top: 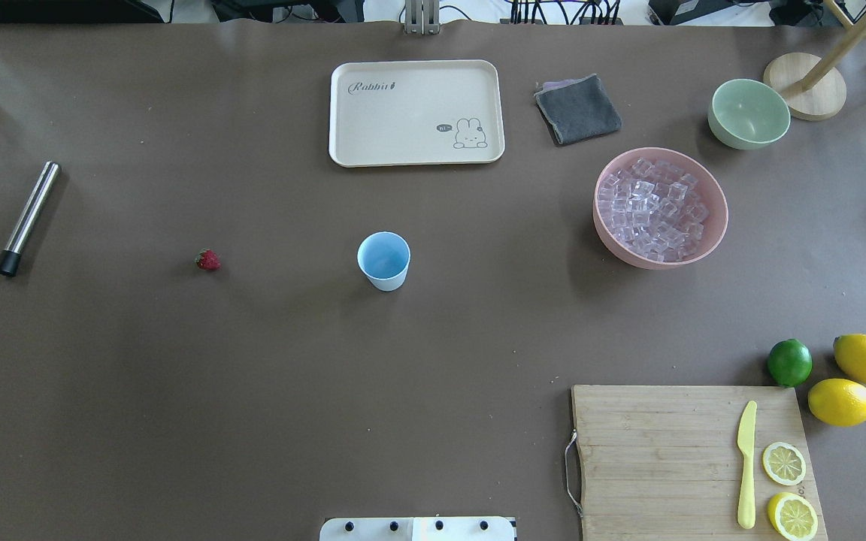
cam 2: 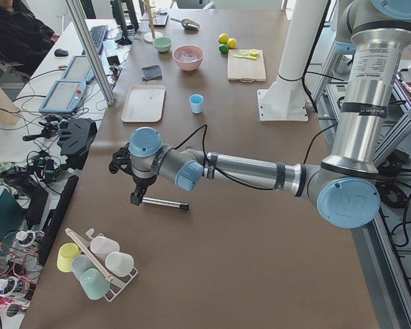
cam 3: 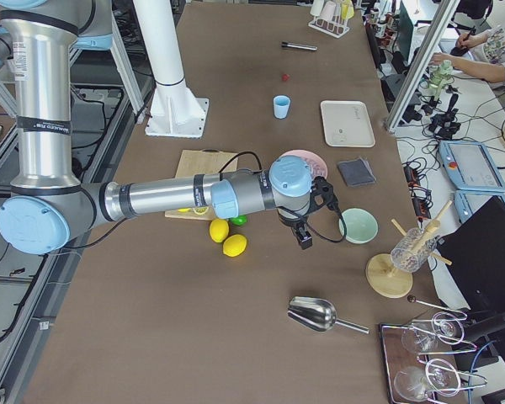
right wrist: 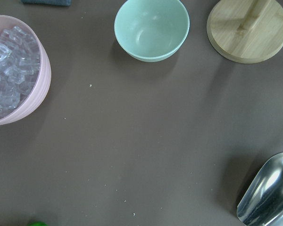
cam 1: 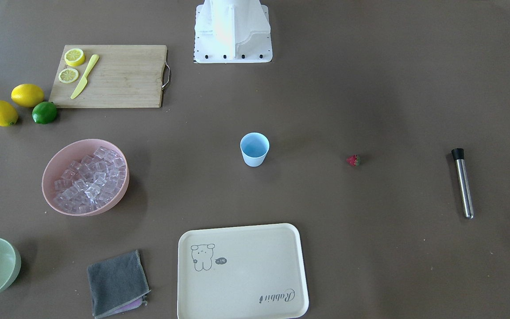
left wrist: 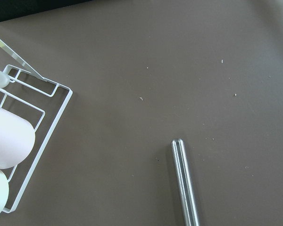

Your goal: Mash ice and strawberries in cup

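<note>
The light blue cup (top: 383,259) stands upright and empty at the table's middle; it also shows in the front view (cam 1: 254,148). The tiny red strawberry (top: 207,260) lies on the table to its left. The ice (top: 651,210) fills the pink bowl (top: 713,234) at the right. A steel muddler (top: 27,218) lies at the far left. My left gripper (cam 2: 134,197) hangs over the muddler's end; I cannot tell if it is open. My right gripper (cam 3: 304,239) hangs between the pink bowl and the green bowl (cam 3: 358,225); I cannot tell its state.
A cream tray (top: 416,111) and a grey cloth (top: 578,109) lie at the far side. A cutting board (top: 692,458) with a yellow knife and lemon halves, two lemons and a lime (top: 789,362) sit front right. A metal scoop (right wrist: 269,195) and a cup rack (left wrist: 23,136) lie near the table's ends.
</note>
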